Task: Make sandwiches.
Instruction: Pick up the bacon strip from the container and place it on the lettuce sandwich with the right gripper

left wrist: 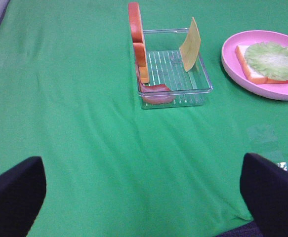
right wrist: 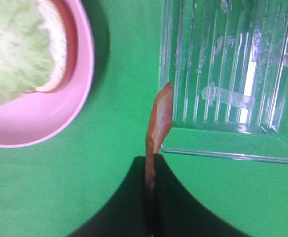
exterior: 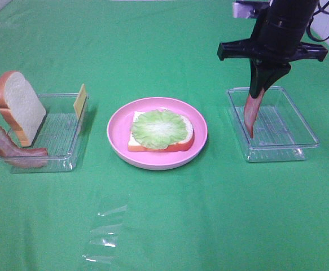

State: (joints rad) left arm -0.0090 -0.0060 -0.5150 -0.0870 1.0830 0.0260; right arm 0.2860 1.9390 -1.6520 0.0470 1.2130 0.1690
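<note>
Reddish bacon [exterior: 250,117] in right end effector [exterior: 262,84]

You lose the right arm [exterior: 283,22] past the far edge. Fingers of the right gripper [exterior: 258,90] hide the top end of the bacon strip [exterior: 250,116]. The lettuce [exterior: 161,129] covers most of the bread slice [exterior: 153,148]. Of the left gripper [left wrist: 141,168], only two cropped fingertips show.
</note>
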